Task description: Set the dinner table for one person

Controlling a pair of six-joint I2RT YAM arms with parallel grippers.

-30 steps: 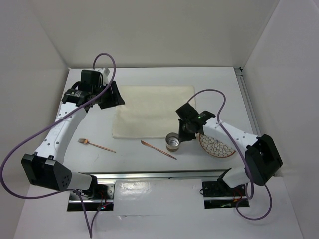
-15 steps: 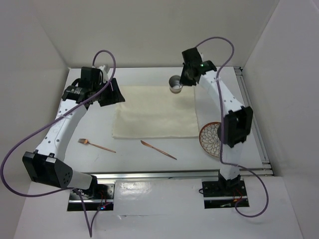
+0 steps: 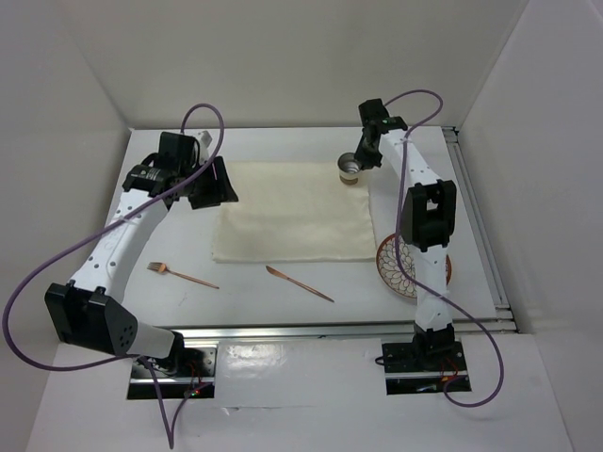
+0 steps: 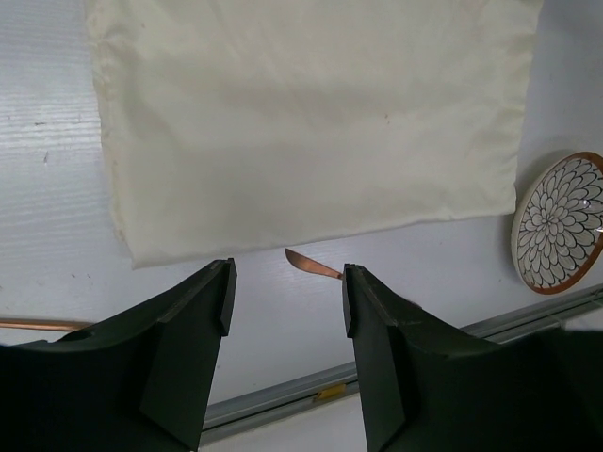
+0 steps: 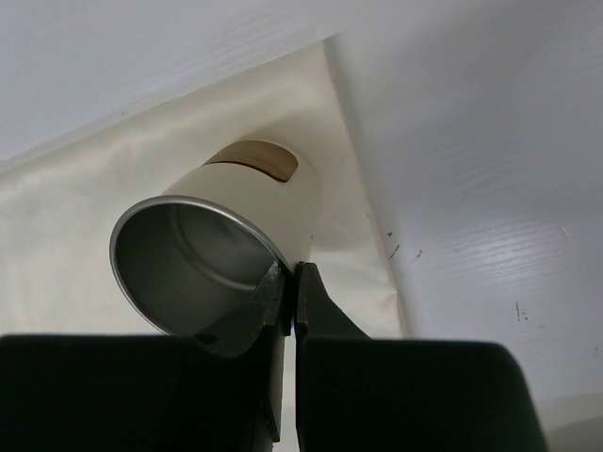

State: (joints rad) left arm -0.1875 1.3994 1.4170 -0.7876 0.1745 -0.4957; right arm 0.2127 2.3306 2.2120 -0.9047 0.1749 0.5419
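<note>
The right gripper [image 5: 290, 275], closed on the rim of the metal cup [image 3: 350, 168], has carried it from near the plate [image 3: 388, 264] to the 1 o'clock corner of the placemat [image 3: 292, 212] on the dinner table [image 3: 273, 141]. It looks ready for release. The left gripper [image 4: 287, 282] hovers open.

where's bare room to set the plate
The placemat middle is bare, between the left hand and the cup held by the right hand. The table between fork and knife is free too. Crowded by the plate, under the right arm.
</note>
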